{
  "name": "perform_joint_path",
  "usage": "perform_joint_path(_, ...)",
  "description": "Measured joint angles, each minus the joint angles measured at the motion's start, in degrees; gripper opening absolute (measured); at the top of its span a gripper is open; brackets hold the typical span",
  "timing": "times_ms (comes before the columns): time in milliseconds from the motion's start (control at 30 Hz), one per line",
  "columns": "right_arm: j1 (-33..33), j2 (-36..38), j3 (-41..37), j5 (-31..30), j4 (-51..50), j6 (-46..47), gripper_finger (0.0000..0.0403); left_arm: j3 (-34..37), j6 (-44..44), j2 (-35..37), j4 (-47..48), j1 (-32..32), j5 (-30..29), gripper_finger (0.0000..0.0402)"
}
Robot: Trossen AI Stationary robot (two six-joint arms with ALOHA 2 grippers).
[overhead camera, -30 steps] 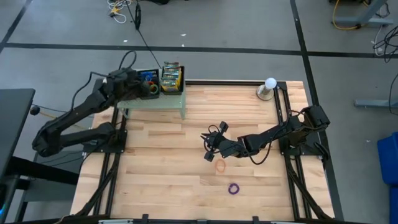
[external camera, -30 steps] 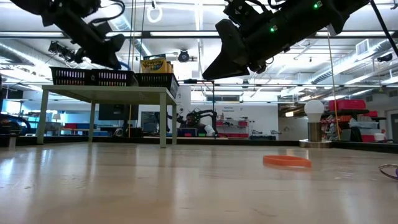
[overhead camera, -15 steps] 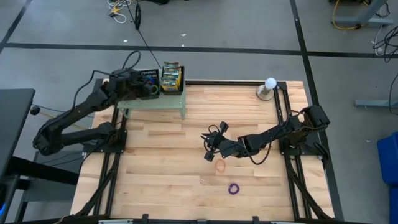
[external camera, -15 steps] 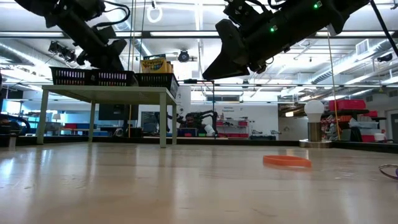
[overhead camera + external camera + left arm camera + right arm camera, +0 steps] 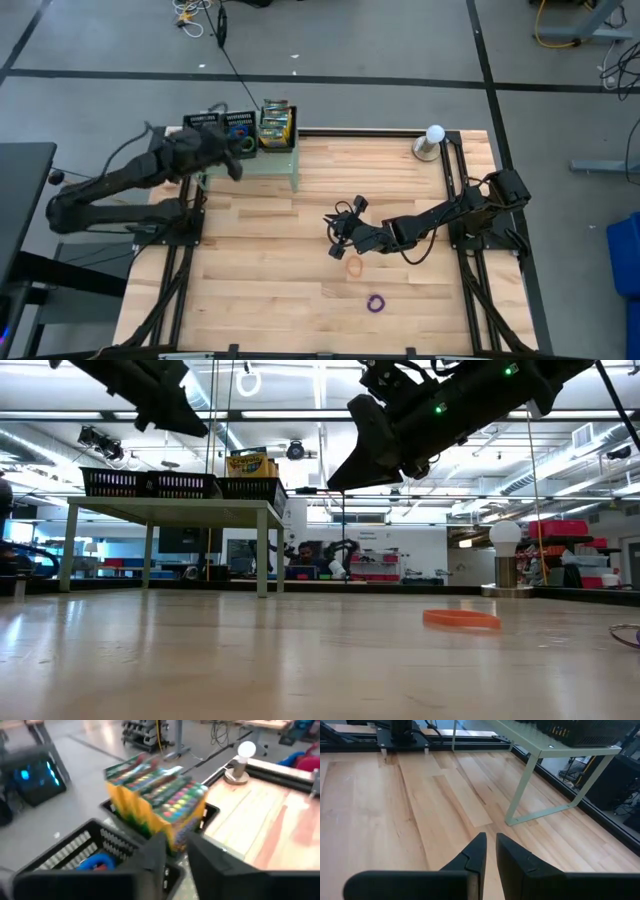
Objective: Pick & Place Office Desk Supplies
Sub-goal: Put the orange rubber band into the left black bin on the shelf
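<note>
Three black mesh trays sit on the pale green stand (image 5: 262,162) at the table's far left. One tray (image 5: 222,124) holds rubber bands; a blue one (image 5: 95,863) shows in the left wrist view. Another holds yellow-and-green crayon boxes (image 5: 275,122) (image 5: 160,795). My left gripper (image 5: 233,165) (image 5: 177,856) hovers partly open, above the stand's near edge, short of the trays. My right gripper (image 5: 335,240) (image 5: 491,851) is shut and empty, in the air over the table's middle. An orange band (image 5: 354,266) (image 5: 462,619) lies flat just near of it, a purple band (image 5: 376,303) nearer still.
A white globe on a grey base (image 5: 432,140) (image 5: 505,555) stands at the far right corner. Black frame rails (image 5: 180,260) run along the table's left and right sides. Bare wood (image 5: 270,290) lies between the stand and the near edge.
My left gripper has drawn back from over the band tray toward the table's near side and has risen above the stand. The right arm and both bands on the table have kept still.
</note>
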State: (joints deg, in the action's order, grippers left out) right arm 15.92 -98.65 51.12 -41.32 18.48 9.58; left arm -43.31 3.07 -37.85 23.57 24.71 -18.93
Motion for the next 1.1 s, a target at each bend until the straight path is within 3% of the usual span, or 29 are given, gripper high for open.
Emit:
perform_joint_path(133, 0.0, 0.0, 0.0, 0.0, 0.0, -0.4, 0.0048, 6.2, -3.5, 0.9, -11.5, -10.0, -4.4, 0.0018)
perform_joint_path(233, 0.5, 0.0, 0.0, 0.0, -0.6, -1.8, 0.0047, 13.9, -9.0, 0.9, -27.1, -16.2, 0.2, 0.0008)
perform_joint_path(367, 2.4, 0.0, 0.0, 0.0, -0.7, -2.8, 0.0037, 24.4, -12.7, -1.4, -51.5, -22.2, 10.6, 0.0007)
perform_joint_path(467, 4.3, 0.6, 0.0, 0.2, -2.1, -2.9, 0.0020, 30.7, -12.4, -4.0, -63.7, -25.3, 12.0, 0.0007)
perform_joint_path(633, 7.0, 1.3, 0.0, 0.5, -10.3, 2.6, 0.0006, 34.7, -11.1, -8.7, -68.6, -27.5, 10.8, 0.0007)
perform_joint_path(833, 7.9, 1.3, 0.0, 9.3, -23.1, 18.2, 0.0017, 34.9, -11.2, -18.0, -74.5, -27.8, 9.5, 0.0016)
perform_joint_path(967, 10.3, 1.3, 0.0, 10.5, -27.0, 24.1, 0.0024, 34.9, -11.1, -24.4, -82.2, -27.7, 5.5, 0.0013)
perform_joint_path(1100, 13.2, 1.3, 0.0, 13.5, -27.0, 27.8, 0.0049, 34.9, -9.7, -30.2, -87.7, -27.8, 11.8, 0.0005)
